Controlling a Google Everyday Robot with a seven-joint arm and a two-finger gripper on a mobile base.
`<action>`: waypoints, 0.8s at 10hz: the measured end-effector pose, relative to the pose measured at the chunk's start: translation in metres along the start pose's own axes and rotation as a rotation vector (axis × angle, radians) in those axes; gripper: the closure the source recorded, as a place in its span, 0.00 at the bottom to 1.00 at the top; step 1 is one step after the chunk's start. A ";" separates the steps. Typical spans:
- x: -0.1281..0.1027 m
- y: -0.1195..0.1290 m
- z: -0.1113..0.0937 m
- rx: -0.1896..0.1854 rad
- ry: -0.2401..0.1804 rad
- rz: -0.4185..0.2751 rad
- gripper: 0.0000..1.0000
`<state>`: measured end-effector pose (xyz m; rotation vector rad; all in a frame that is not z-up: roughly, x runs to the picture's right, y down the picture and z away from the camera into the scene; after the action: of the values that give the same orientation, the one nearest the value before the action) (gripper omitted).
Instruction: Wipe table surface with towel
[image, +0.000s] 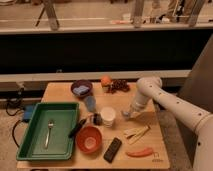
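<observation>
My gripper (125, 115) hangs low over the wooden table (142, 100), right of the middle, just right of a white cup (107, 116). The white arm (150, 92) reaches in from the right. I cannot make out a towel for certain. A small pale-blue thing shows at the gripper's tip, touching or just above the tabletop. A blue, cloth-like item (83, 90) lies in a purple bowl (81, 88) at the back.
A green tray (30, 142) with a fork (49, 131) fills the left. Near the gripper are a blue cup (90, 103), red bowl (89, 139), black device (112, 149), yellow strips (136, 133) and red chili (139, 152). An orange (105, 80) and grapes (118, 86) sit behind.
</observation>
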<state>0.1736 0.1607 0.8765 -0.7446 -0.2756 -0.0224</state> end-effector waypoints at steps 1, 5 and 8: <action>0.008 0.002 -0.003 -0.004 0.014 0.006 1.00; 0.069 -0.006 -0.007 0.018 0.062 0.101 1.00; 0.091 -0.041 -0.012 0.080 0.083 0.147 1.00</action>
<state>0.2593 0.1295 0.9184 -0.6813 -0.1416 0.0963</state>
